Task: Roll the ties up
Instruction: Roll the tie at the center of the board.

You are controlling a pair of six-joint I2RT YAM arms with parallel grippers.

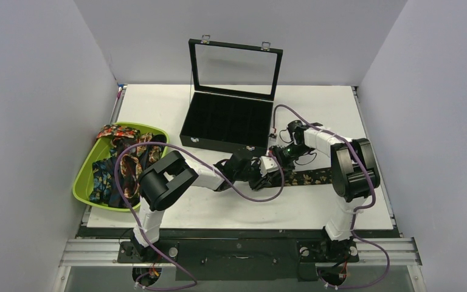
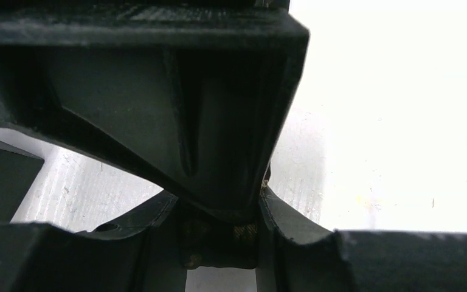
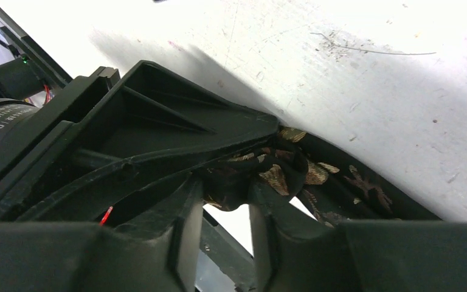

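Tie (image 3: 278,177) partly hidden behind left end effector (image 1: 259,177).

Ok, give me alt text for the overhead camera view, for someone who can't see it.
Two robot arms meet in the centre, the left gripper and right gripper together at one end of a dark floral tie that lies flat toward the right. Behind stands an open black compartment box; a green tray at left holds more ties.

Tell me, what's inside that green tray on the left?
A heap of patterned ties, reds, oranges and blues on dark cloth, fills the green tray. They overlap, so lower ones and the tray's floor are hidden; the left arm covers one corner.
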